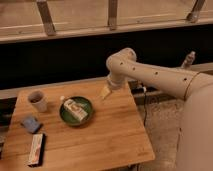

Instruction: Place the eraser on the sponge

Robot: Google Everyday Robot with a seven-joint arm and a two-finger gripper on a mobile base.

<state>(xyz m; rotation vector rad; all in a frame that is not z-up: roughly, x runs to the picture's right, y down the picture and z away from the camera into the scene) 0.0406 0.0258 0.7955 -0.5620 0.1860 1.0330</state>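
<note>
Item 1, eraser: long narrow block, dark sides, pale top; I see it lying flat at front-left corner of table.
Item 2, sponge: small blue-grey pad, just behind eraser.
Item 3, cup: back left.
Item 4, green plate: carton lying in it.
Item 5, gripper: fingers spread wide, holding nothing, hanging over table just right of plate.

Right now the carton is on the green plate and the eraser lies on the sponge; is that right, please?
Not quite: the camera view shows the eraser on the table, in front of the sponge, not on it. The carton does lie on the plate; the gripper hovers empty beside it.
</note>
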